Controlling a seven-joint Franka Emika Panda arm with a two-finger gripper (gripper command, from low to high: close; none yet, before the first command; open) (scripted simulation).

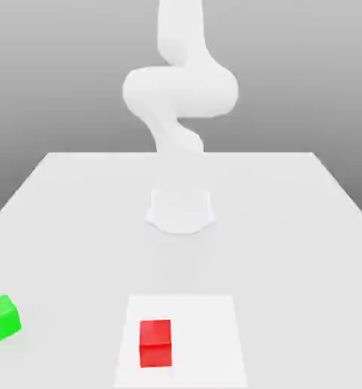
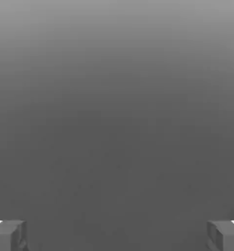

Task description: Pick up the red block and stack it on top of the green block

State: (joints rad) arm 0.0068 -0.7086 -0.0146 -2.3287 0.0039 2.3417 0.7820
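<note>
On the white table (image 1: pixel 77 213), near the front edge: red block (image 1: pixel 155 343), resting flat on a slightly brighter square patch (image 1: pixel 206 334) of the surface, a little toward the exterior view's left of that patch's middle. Upright, one face toward the camera, top face a shade lighter.

Well apart from the red block, toward the exterior view's left and slightly farther back: green block (image 1: pixel 2 318), also flat on the table, turned a little so that two side faces show, close to the table's edge. Nothing touching either block, nothing stacked.

Beyond the red block, toward the back of the table: round white base (image 1: pixel 181 210) of the arm (image 1: pixel 181 91), rising from there in a bent, folded column and passing out past the upper border, well above both blocks.

In the hand view: gripper (image 2: pixel 117 235), its two grey fingertips (image 2: pixel 10 235) set far apart at opposite sides, spread wide with nothing between them. Behind them only plain grey backdrop, lighter above, darker below. Not touching the red block, high and clear of it.
</note>
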